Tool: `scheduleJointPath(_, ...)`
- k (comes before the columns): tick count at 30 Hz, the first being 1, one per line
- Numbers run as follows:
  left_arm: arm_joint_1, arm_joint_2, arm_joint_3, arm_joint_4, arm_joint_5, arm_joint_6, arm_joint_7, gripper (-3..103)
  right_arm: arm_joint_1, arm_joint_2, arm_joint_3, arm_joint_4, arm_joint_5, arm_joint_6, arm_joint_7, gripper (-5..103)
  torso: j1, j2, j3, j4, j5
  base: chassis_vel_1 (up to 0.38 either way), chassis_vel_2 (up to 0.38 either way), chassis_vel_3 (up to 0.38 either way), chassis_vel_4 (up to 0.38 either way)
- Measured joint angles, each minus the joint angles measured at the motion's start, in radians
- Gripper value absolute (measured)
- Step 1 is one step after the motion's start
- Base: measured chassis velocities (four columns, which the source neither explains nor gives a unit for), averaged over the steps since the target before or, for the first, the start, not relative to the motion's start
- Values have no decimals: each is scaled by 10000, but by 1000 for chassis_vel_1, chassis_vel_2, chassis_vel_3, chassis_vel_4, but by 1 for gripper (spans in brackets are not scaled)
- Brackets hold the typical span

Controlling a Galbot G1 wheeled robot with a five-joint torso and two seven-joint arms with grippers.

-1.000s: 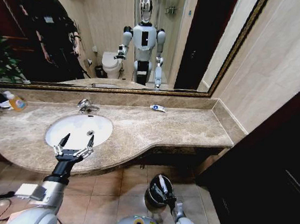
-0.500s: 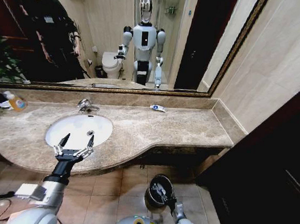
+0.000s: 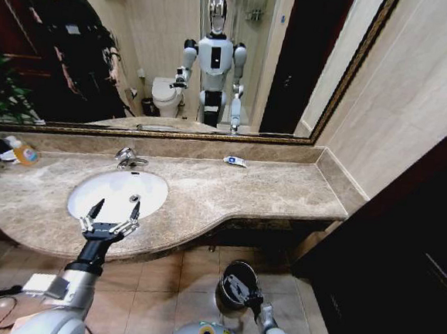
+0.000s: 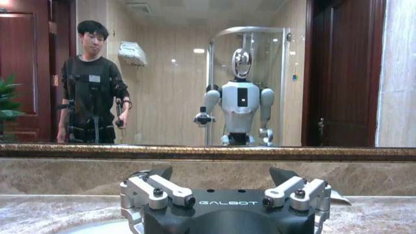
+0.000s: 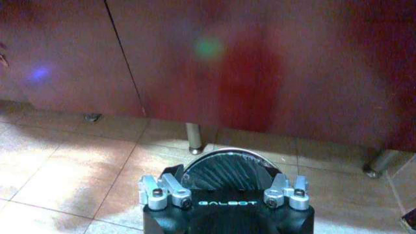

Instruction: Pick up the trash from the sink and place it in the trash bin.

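The white oval sink [image 3: 105, 191] sits in the marble countertop [image 3: 229, 194], and its basin looks bare apart from the drain. My left gripper [image 3: 112, 215] hovers open over the basin's front rim, holding nothing; the left wrist view shows the left gripper [image 4: 221, 173] facing the mirror. One piece of trash, a small white-and-blue tube [image 3: 235, 161], lies on the counter by the back wall. On the floor stands the black trash bin [image 3: 228, 274]. My right gripper [image 3: 250, 297] is at its near side, open and empty. In the right wrist view the trash bin [image 5: 224, 168] lies just beyond the right gripper [image 5: 224, 187].
A chrome faucet [image 3: 127, 157] stands behind the basin. An orange-labelled bottle [image 3: 25, 152] is at the counter's far left. A dark wooden door [image 3: 403, 251] rises on the right, and cabinet legs [image 5: 192, 139] stand on the tiled floor behind the bin.
My right gripper has opened wider at the bin's rim. The left arm has not moved.
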Motion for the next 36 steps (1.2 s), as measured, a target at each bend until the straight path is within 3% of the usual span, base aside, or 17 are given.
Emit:
scheduleJointPath(3,0,0,0,0,0,0,0,100,-24,0,-21,45,-5,0,27,76,0,0,0,0,0,0,0,0,0)
scheduleJointPath(9,0,0,0,0,0,0,0,100,-101,-2,-65,111,-75,30,110,98,0,0,0,0,0,0,0,0,0)
scheduleJointPath(36,0,0,0,0,0,0,0,100,-178,-171,-274,256,21,41,399,100,0,0,0,0,1,0,0,0,0)
